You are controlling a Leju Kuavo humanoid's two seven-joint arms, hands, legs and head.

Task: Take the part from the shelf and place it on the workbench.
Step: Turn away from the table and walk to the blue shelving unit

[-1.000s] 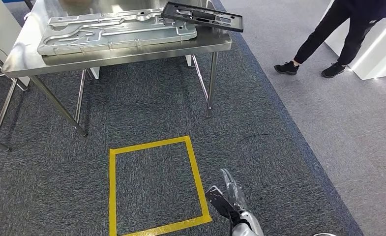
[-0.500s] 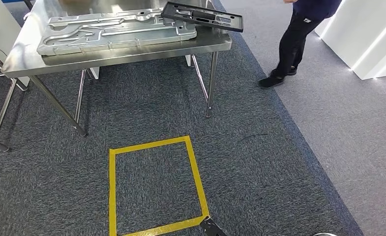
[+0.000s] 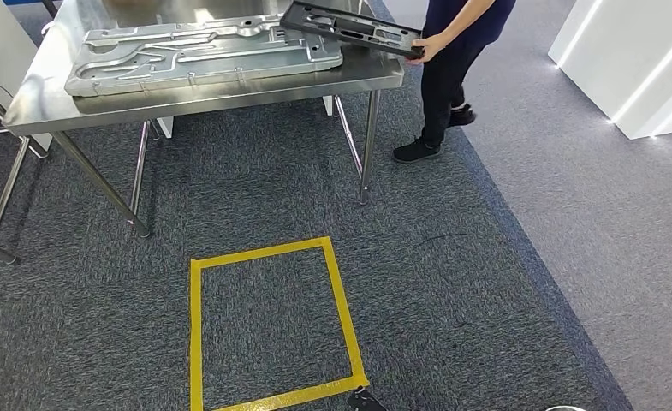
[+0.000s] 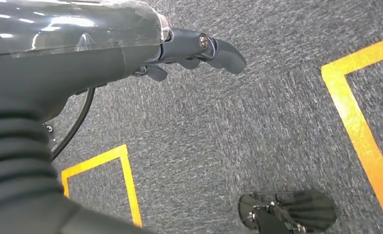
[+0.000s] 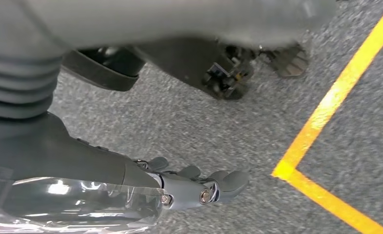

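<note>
Black part [image 3: 352, 28]: flat, stiff, light-looking frame on worktop [image 3: 212, 90]; grasp a long edge | person's hand [image 3: 424, 50] grips one end | left hand [image 4: 199, 48] and right hand [image 5: 199, 187] hang empty, fingers loosely apart

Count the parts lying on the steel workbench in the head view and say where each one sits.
2. A large silver metal panel lies flat across the workbench. A black frame part sits at its right end, overhanging, with a person's hand on it.

Head view looks forward and down from high at the table [image 3: 229, 90]; both wrist views face carpet [image 4: 257, 126] close, sharing the yellow tape [image 3: 268, 253].
</note>
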